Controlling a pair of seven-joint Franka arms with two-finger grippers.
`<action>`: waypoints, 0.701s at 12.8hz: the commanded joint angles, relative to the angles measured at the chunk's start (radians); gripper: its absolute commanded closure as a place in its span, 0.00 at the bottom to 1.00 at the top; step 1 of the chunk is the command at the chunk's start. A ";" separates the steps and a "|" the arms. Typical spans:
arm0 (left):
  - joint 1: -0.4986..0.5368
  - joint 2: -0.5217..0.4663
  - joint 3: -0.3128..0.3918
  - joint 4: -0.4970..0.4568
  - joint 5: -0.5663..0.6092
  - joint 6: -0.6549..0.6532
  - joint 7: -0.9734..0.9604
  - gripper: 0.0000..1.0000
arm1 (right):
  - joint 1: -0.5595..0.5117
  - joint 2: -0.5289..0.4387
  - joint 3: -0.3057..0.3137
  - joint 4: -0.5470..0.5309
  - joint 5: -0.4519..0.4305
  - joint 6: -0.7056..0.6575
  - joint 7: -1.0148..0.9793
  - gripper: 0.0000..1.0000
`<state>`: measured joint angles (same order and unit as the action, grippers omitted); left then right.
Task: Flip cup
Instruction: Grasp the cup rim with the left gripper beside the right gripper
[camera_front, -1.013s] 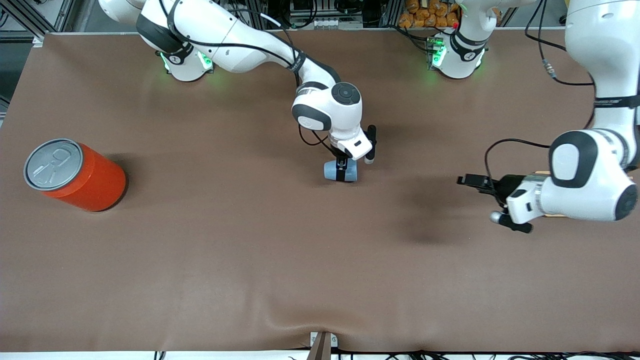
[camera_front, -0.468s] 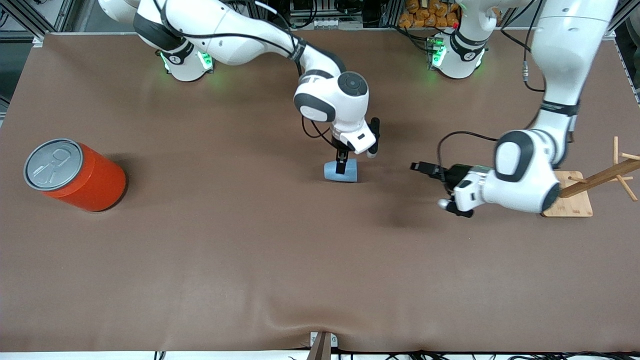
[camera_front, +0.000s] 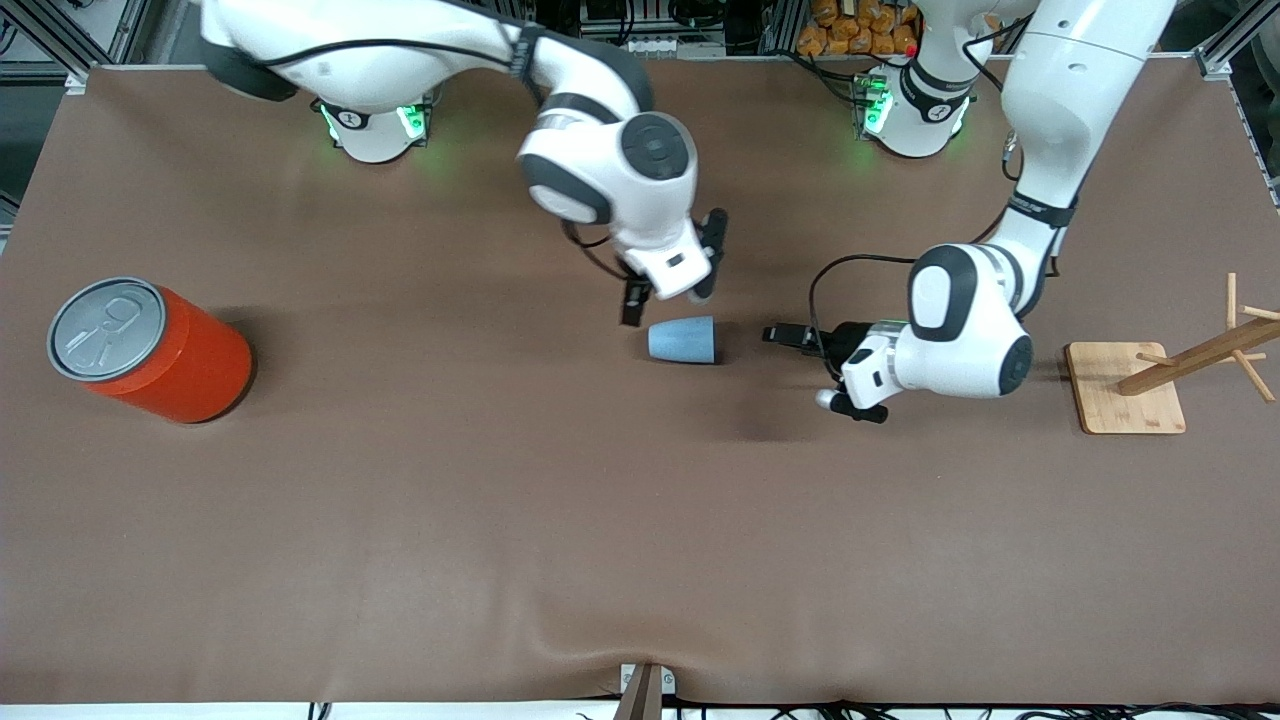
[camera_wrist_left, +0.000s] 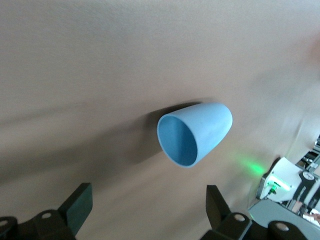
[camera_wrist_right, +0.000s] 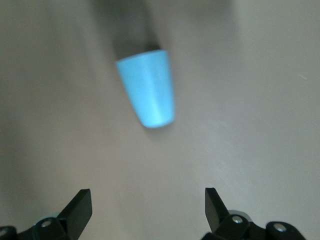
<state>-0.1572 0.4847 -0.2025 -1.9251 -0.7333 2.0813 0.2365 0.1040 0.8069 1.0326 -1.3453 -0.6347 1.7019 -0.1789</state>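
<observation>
The light blue cup lies on its side on the brown table near the middle, its mouth toward the left arm's end. My right gripper is open and empty, up in the air just over the cup's narrow end; the right wrist view shows the cup below its gripper. My left gripper is open and empty, up in the air beside the cup, facing its mouth. The left wrist view looks into the cup's darker inside, a short way ahead of the gripper.
A large orange can with a grey lid stands near the right arm's end of the table. A wooden peg stand on a square base stands near the left arm's end.
My right gripper has lifted off toward the right arm's end. My left arm has swung in from its end toward the cup. The cup has stayed put.
</observation>
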 joint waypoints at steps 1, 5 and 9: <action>-0.109 0.028 0.003 -0.009 -0.023 0.115 -0.123 0.00 | -0.179 0.002 0.119 -0.012 -0.037 -0.074 0.015 0.00; -0.160 0.049 0.003 -0.011 -0.055 0.158 -0.181 0.00 | -0.234 0.002 0.089 0.181 -0.042 -0.231 0.019 0.00; -0.185 0.046 0.003 -0.024 -0.147 0.174 -0.180 0.00 | -0.201 0.000 0.041 0.340 -0.040 -0.356 0.446 0.00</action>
<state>-0.3243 0.5412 -0.2027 -1.9301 -0.8424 2.2328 0.0579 -0.1431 0.8060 1.0802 -1.0954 -0.6537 1.4256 0.0377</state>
